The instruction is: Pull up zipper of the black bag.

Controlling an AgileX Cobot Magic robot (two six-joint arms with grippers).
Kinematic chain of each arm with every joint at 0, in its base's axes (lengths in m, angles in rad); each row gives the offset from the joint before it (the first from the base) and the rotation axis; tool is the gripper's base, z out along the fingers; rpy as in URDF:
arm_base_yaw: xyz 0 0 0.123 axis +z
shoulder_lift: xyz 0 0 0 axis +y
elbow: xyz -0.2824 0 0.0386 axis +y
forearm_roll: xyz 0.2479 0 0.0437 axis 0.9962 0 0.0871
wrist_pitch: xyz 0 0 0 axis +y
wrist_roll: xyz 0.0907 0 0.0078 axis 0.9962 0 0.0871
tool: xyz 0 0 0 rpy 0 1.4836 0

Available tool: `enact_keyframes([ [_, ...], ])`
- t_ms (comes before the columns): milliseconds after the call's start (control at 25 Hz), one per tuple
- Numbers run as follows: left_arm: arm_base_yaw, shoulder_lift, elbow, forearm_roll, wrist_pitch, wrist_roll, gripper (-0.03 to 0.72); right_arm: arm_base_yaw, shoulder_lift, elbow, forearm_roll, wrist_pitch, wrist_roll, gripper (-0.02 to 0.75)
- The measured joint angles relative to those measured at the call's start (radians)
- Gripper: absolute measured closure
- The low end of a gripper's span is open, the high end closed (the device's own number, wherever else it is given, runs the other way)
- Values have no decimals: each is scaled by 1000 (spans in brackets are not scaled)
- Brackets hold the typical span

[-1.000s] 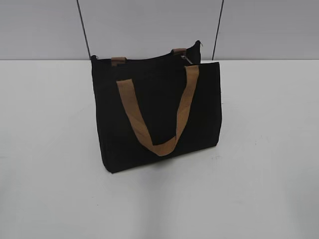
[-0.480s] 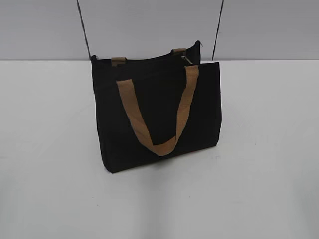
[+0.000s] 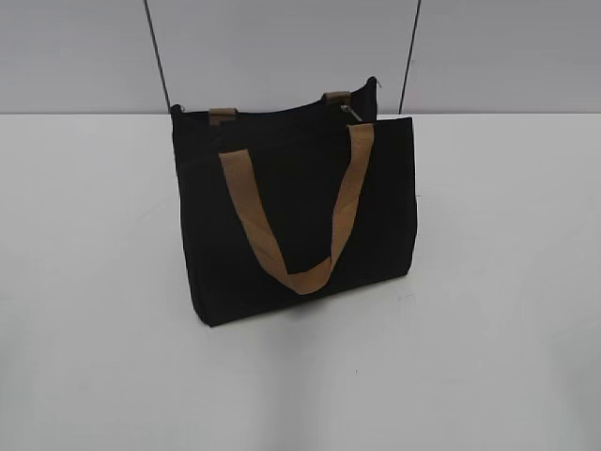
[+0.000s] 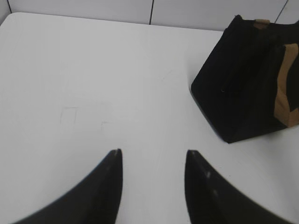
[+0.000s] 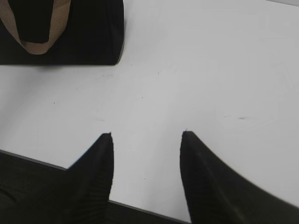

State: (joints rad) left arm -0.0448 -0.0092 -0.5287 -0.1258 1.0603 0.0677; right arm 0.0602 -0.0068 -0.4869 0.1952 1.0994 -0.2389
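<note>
The black bag (image 3: 300,216) stands upright on the white table in the exterior view, a tan webbing handle (image 3: 296,221) hanging down its front. The zipper runs along its top edge, with the small silvery pull (image 3: 350,112) near the right end. No gripper shows in the exterior view. My left gripper (image 4: 152,154) is open and empty over bare table, the bag (image 4: 243,84) far to its upper right. My right gripper (image 5: 147,135) is open and empty near the table's front edge, the bag (image 5: 88,32) at upper left.
The white table (image 3: 488,282) ends at a grey back wall with two dark seams (image 3: 158,56). In the right wrist view the table's front edge (image 5: 140,207) runs below the fingers.
</note>
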Motion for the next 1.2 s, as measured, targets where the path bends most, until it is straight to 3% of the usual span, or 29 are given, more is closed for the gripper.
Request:
enact_keyframes([
  [320, 0, 0, 0, 5, 0, 0, 358, -6, 0, 0, 0, 0, -2, 370],
  [520, 0, 0, 0, 13, 0, 0, 358, -81, 0, 0, 1, 0, -3, 370],
  [1200, 0, 0, 0, 16, 0, 0, 404, -78, 0, 0, 1, 0, -3, 371],
])
